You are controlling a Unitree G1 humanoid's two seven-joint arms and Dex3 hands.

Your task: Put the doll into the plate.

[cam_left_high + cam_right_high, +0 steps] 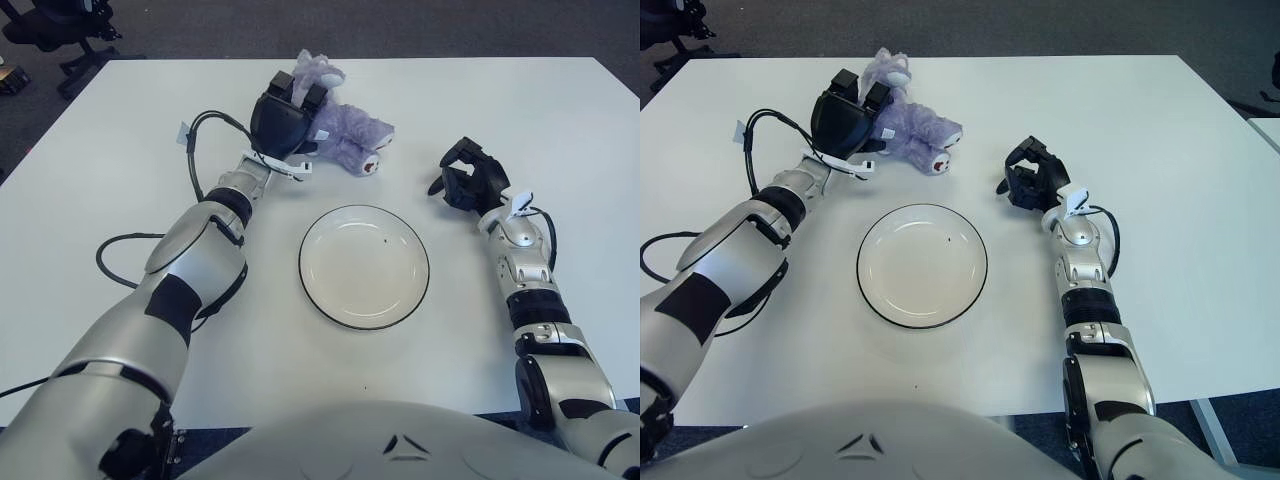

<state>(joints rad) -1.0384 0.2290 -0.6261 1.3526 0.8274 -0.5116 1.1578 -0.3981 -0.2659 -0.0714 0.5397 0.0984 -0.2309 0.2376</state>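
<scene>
The doll (356,138), a purple plush animal, lies on the white table behind the plate. My left hand (284,116) covers the doll's left part, with its fingers (303,93) curled across the neck below the head. The white plate (306,292) with a dark rim sits at the table's centre, with nothing on it but a tiny speck. My right hand (468,182) shows to the right of the plate, fingers curled and holding nothing.
A black cable (120,262) loops on the table beside my left arm. Office chair legs (70,40) stand on the floor beyond the far left corner. The table's edges run along the far side and the right.
</scene>
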